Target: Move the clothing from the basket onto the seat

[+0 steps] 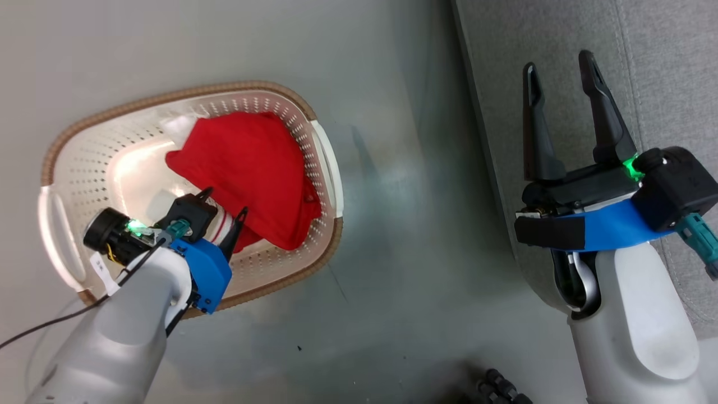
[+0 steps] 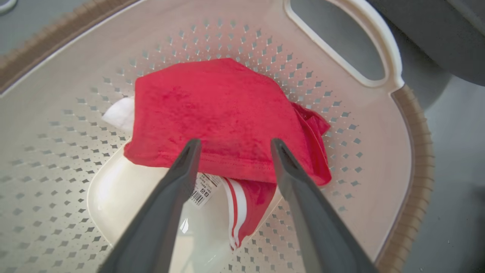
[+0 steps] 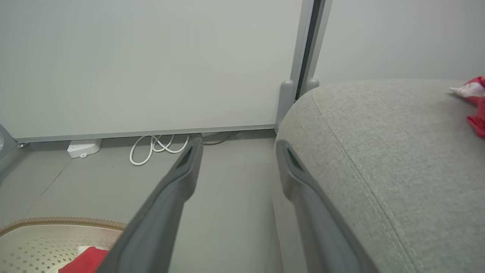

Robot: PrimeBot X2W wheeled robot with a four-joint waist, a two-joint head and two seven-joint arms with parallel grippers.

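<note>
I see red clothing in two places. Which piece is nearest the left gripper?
The red garment in the basket, right in front of the open left gripper. The other red piece lies on the seat, outside the basket.

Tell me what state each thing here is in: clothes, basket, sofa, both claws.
Clothing: crumpled heap in the basket, not gripped.
Basket: upright on the floor, clothing inside.
Seat: one red piece lying on it.
Left gripper: open, poised over the clothing's hem.
Right gripper: open, empty, at the seat's edge.
</note>
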